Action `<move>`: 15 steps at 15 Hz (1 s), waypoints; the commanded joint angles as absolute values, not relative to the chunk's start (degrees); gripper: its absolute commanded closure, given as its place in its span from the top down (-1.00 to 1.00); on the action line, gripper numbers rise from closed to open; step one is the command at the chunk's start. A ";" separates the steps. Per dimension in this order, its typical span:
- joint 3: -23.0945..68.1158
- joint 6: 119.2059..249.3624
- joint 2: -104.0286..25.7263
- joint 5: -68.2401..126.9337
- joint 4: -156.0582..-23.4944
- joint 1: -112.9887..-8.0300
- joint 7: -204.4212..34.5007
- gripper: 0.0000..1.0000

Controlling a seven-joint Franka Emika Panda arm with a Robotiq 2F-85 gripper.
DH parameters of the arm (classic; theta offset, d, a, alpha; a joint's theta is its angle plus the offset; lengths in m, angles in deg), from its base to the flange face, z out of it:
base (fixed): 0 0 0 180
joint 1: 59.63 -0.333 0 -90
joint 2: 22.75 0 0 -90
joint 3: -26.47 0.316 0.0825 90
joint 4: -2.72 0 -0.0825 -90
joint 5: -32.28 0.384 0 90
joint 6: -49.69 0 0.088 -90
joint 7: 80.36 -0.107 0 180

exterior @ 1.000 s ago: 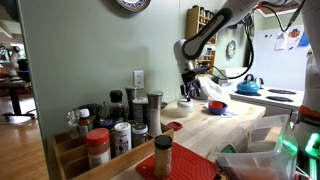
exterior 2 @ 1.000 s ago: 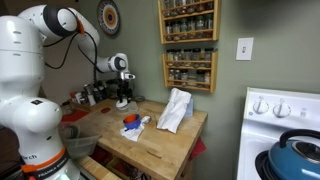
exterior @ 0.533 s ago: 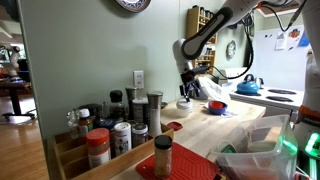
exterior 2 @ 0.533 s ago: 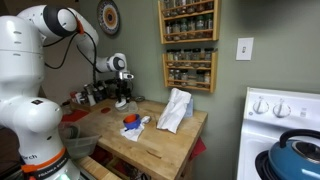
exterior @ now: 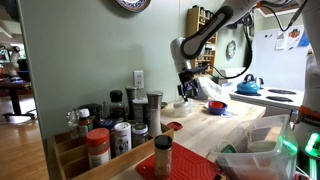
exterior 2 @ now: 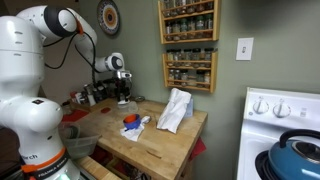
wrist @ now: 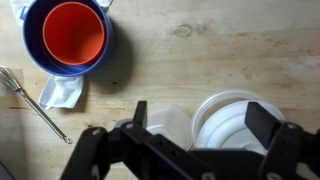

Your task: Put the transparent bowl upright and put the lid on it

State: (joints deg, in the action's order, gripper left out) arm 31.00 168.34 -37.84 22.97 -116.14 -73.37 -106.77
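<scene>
In the wrist view the transparent bowl (wrist: 170, 126) lies on the wooden table, touching the left side of the white lid (wrist: 228, 118). I cannot tell which way up the bowl is. My gripper (wrist: 203, 120) is open and empty above both. Its left finger is over the bowl's left edge and its right finger is over the lid's right edge. In both exterior views the gripper (exterior: 184, 92) (exterior 2: 123, 98) hangs low over the far end of the table. The bowl and lid are small but visible there.
A blue bowl with a red inside (wrist: 68, 36) sits on a white cloth (wrist: 62, 90), with a wire whisk (wrist: 35, 105) beside it. A crumpled white bag (exterior 2: 176, 110), spice jars (exterior: 112, 135), a wall spice rack (exterior 2: 189, 70) and a blue kettle (exterior: 248, 87) stand around.
The arm has shifted slightly. The bowl and lid have not visibly moved.
</scene>
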 commanded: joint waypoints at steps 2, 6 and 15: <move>31.66 169.28 -36.10 22.79 -116.54 -73.47 -107.48 1.00; 32.68 169.18 -32.32 25.49 -117.13 -73.30 -107.92 1.00; 35.95 168.80 -21.45 33.49 -119.23 -73.00 -107.62 1.00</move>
